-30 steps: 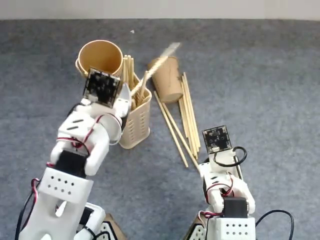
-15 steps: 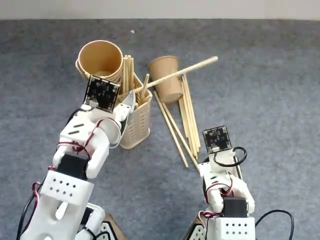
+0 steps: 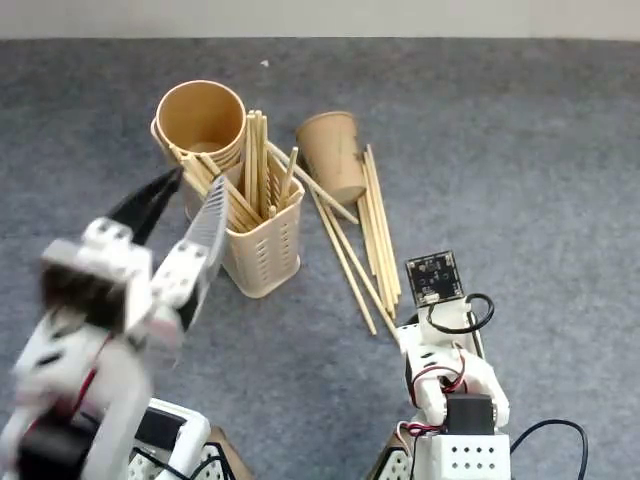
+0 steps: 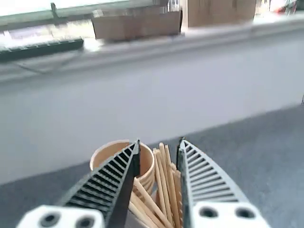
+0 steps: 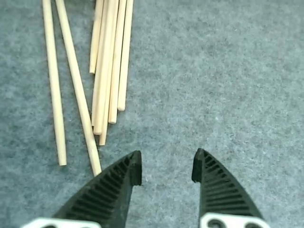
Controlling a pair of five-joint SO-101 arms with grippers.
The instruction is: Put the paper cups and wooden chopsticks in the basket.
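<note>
while left claw (image 4: 159,141) and right claw (image 5: 167,156) gape empty, right should pinch one loose pale wooden chopstick (image 5: 78,90) mid-length for the beige slotted basket (image 3: 265,250).

Soft, even light falls from above on the grey table (image 3: 520,150). Shadows beside the basket (image 3: 262,250) and chopsticks (image 3: 375,225) are faint. The left arm (image 3: 90,310) is smeared. In the left wrist view the far room (image 4: 142,28) glares pale, out of focus.
</note>
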